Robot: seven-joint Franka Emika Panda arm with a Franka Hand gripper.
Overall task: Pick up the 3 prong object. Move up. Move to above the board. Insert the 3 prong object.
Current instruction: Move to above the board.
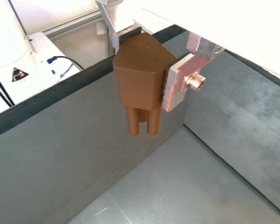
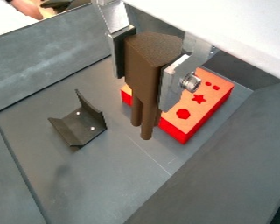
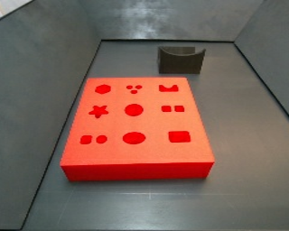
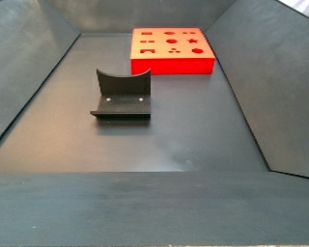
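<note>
My gripper (image 1: 146, 80) is shut on the 3 prong object (image 1: 140, 83), a brown wood-coloured piece with a blocky top and thin prongs hanging down. It is held well above the grey floor in both wrist views, and shows in the other wrist view too (image 2: 143, 70). The silver fingers (image 2: 174, 83) clamp its two sides. The board (image 2: 192, 109), a bright red slab with darker cut-out shapes, lies below and just beyond the held piece. The board lies flat in both side views (image 3: 135, 126) (image 4: 170, 50). Neither the gripper nor the piece shows in the side views.
The fixture (image 4: 123, 95), a dark bracket with a U notch, stands on the grey floor near the board; it also shows in other views (image 3: 181, 60) (image 2: 78, 122). Sloping grey walls (image 4: 254, 68) enclose the floor.
</note>
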